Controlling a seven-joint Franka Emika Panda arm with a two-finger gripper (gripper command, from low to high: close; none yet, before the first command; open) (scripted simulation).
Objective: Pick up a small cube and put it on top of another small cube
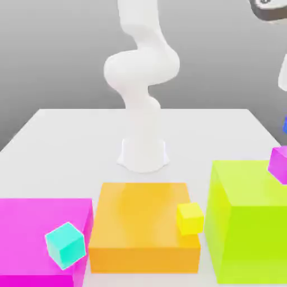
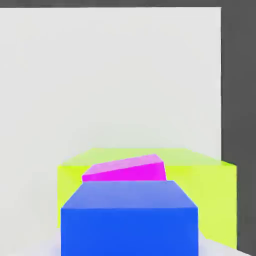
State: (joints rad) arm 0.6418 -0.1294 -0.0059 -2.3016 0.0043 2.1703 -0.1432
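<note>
One small blue cube (image 2: 130, 217) sits right below the hand's camera, just before the tilted small purple cube (image 2: 125, 169) on the lime-green block (image 2: 220, 200); gripper state indiscernible.

Three large blocks sit on the bench: one magenta block (image 1: 39, 224), one orange block (image 1: 143, 224) and one lime-green block (image 1: 246, 224). Four small cubes are in view: one cyan cube (image 1: 65, 245), one yellow cube (image 1: 190, 218), one purple cube (image 1: 278, 162) and one blue cube (image 2: 130, 220) (a sliver at the exterior view's right edge). One robot arm (image 1: 140, 73).
</note>
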